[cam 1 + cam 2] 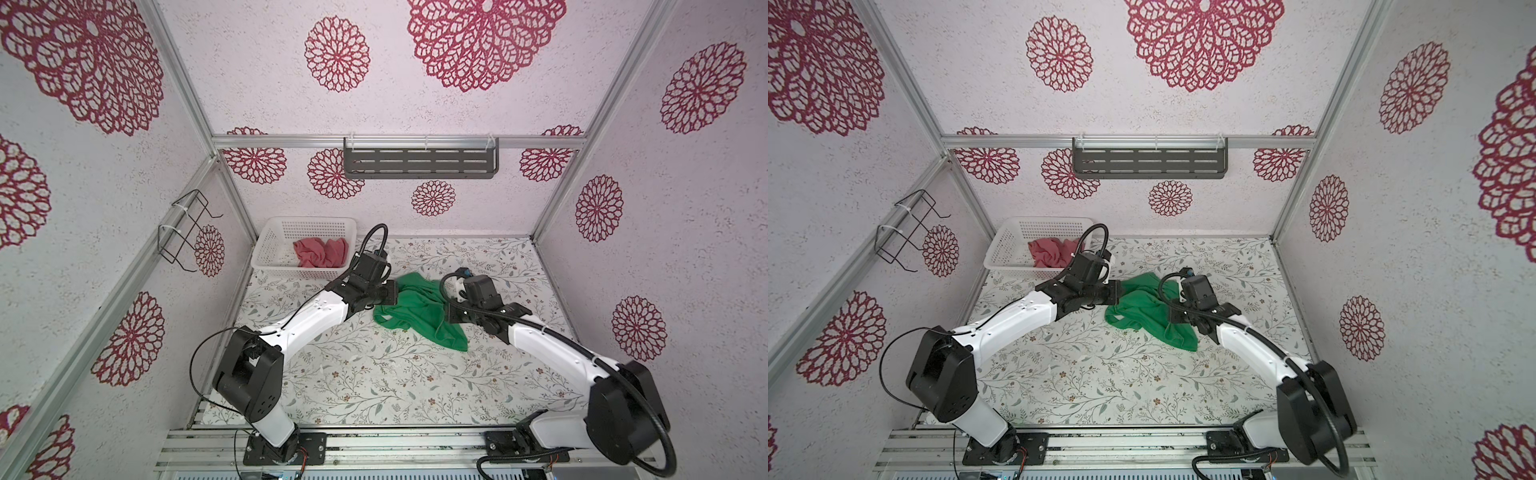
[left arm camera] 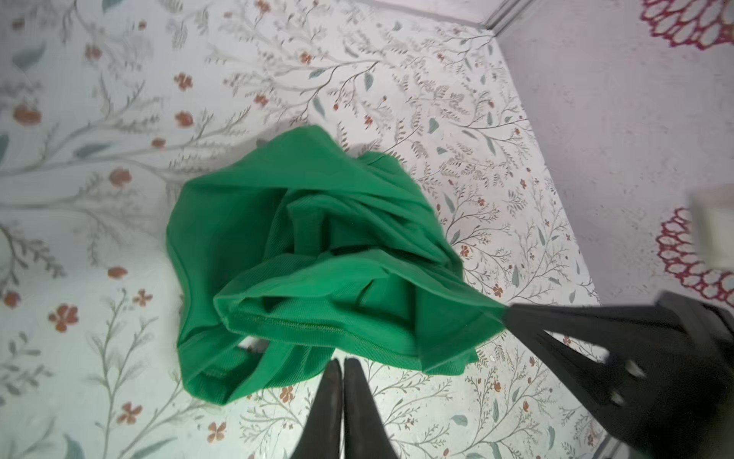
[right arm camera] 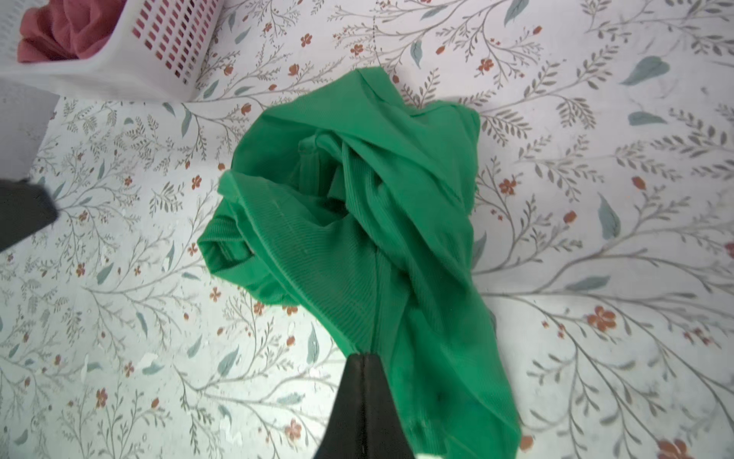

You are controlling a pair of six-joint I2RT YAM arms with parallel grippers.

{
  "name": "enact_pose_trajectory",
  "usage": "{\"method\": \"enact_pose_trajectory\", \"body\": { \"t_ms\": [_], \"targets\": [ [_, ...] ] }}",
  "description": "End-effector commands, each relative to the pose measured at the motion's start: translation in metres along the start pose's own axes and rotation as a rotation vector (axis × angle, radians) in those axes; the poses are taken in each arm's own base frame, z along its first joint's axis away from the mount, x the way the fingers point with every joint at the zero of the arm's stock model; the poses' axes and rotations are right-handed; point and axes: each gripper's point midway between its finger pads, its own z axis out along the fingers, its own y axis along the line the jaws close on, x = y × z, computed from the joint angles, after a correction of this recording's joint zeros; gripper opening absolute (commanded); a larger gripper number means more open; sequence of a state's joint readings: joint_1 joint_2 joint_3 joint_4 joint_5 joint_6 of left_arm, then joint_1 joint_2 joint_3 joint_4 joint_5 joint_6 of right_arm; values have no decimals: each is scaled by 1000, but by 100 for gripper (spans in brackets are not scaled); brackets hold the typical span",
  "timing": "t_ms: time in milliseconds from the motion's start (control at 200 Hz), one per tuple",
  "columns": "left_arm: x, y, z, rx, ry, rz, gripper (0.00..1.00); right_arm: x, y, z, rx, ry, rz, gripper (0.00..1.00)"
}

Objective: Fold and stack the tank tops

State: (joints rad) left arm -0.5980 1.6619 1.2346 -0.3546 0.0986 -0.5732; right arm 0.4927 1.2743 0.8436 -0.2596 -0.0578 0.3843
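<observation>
The green tank top (image 1: pixel 419 311) (image 1: pixel 1146 311) lies crumpled mid-table, partly lifted. My right gripper (image 3: pixel 363 355) is shut on a bunched fold of it, and this pinch also shows in the left wrist view, on the right gripper (image 2: pixel 508 316). My left gripper (image 2: pixel 341 361) stands at the cloth's left side (image 1: pixel 395 293). Its jaws are nearly together with the tips at a hem of the green tank top (image 2: pixel 317 246), and I see no cloth between them. The rose-red tank top (image 1: pixel 320 252) (image 3: pixel 59 28) sits bunched in the white basket (image 1: pixel 307 226).
The basket (image 1: pixel 1017 232) stands at the table's back left corner, close behind the left arm. A grey slotted shelf (image 1: pixel 419 162) hangs on the back wall and a black wire rack (image 1: pixel 187 232) on the left wall. Floral tabletop (image 1: pixel 374 374) spreads in front of the cloth.
</observation>
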Motion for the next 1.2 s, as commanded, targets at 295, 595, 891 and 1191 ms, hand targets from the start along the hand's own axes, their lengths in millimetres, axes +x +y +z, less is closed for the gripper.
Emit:
{"method": "enact_pose_trajectory", "body": {
  "t_ms": [295, 595, 891, 1191],
  "targets": [
    [6, 12, 37, -16, 33, -89, 38, 90, -91, -27, 269, 133, 282, 30],
    [30, 25, 68, -59, 157, -40, 27, 75, -85, -21, 237, 126, 265, 54],
    [50, 40, 84, -80, 211, -83, 31, 84, -85, -22, 232, 136, 298, 55],
    [85, 53, 98, -100, 305, -99, 33, 87, -88, -21, 244, 145, 299, 55]
  ]
}}
